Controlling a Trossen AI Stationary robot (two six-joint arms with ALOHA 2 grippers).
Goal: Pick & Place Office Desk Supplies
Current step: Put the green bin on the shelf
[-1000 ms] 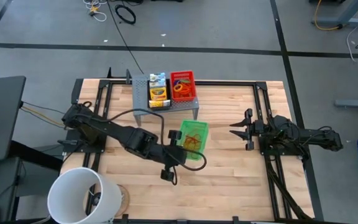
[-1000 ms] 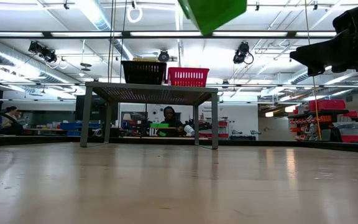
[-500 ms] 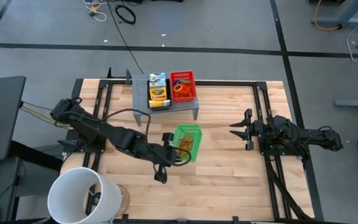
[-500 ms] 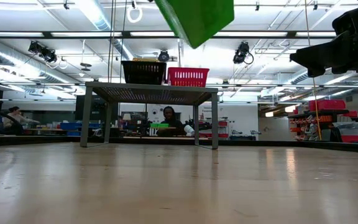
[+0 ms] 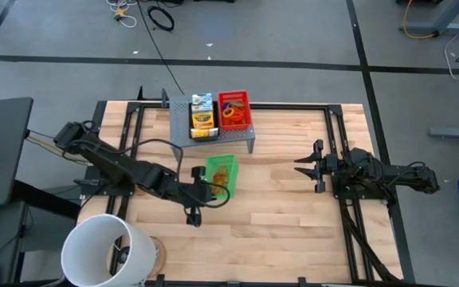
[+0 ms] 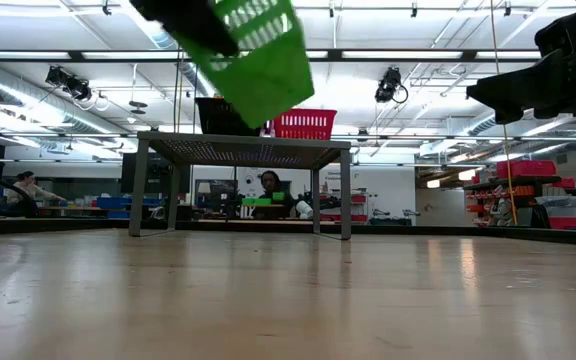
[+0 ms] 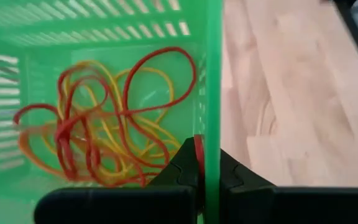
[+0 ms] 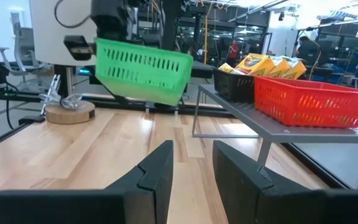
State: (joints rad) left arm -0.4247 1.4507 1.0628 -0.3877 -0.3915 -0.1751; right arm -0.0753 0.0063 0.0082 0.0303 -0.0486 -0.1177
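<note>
Green mesh tray [image 5: 220,174] of rubber bands [image 7: 98,137], clamped by its rim in the left gripper [image 7: 205,167] and carried tilted above the table, in front of the riser [image 5: 237,135]; right gripper [image 5: 305,165], part-open and empty, parked well apart.

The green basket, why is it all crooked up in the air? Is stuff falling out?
The green tray hangs tilted above the table because the left gripper is pinching its wall and carrying it. That slant looks odd, but the rubber bands lie tangled inside; nothing has spilled. The right gripper waits open at the table's side.
</note>
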